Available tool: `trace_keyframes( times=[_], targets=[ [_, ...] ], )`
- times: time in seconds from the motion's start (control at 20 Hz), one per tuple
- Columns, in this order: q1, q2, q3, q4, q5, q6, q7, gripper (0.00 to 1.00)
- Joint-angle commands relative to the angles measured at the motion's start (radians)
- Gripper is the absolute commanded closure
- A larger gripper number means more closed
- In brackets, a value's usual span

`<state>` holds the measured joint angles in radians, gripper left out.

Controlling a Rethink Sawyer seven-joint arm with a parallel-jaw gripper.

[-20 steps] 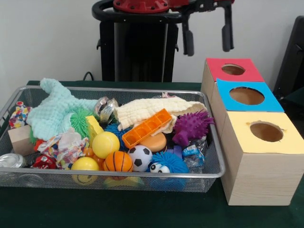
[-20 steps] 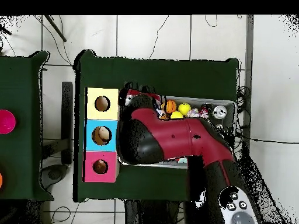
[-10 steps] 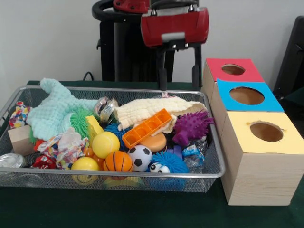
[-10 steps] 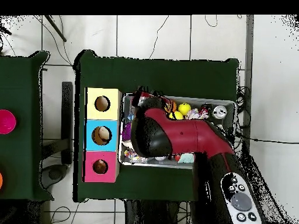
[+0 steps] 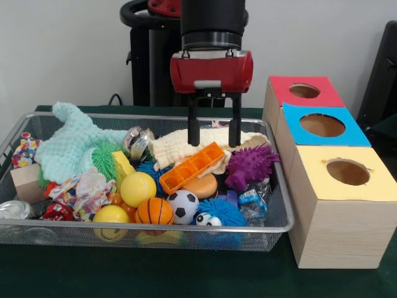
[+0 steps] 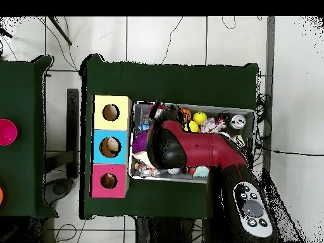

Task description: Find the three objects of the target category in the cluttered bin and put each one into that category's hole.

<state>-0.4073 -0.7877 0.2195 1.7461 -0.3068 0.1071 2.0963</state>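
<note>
Over the wire bin [image 5: 273, 225], front view has the gripper [image 5: 214, 132] with jaws apart above the orange tray [image 5: 191, 167] and cream cloth [image 5: 180, 146]. From overhead, the arm [image 6: 196, 149] hides most of the bin beside the three holed boxes [image 6: 110, 146].

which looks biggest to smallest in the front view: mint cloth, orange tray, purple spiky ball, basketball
1. mint cloth
2. orange tray
3. purple spiky ball
4. basketball

The orange tray is longer than the purple spiky ball but thinner, so those two are close. The basketball sits nearer the camera and still looks smallest.
</note>
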Motion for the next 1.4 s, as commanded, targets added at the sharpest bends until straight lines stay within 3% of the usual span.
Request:
trace_keyframes(
  times=[0.05, 0.75, 1.4],
  targets=[
    [0.011, 0.084, -0.053, -0.062, 0.036, -0.058, 0.141, 0.00],
    [0.007, 0.125, -0.034, -0.061, 0.033, -0.019, 0.108, 0.00],
    [0.046, 0.147, -0.076, -0.067, 0.051, -0.031, 0.135, 0.00]
  ],
)
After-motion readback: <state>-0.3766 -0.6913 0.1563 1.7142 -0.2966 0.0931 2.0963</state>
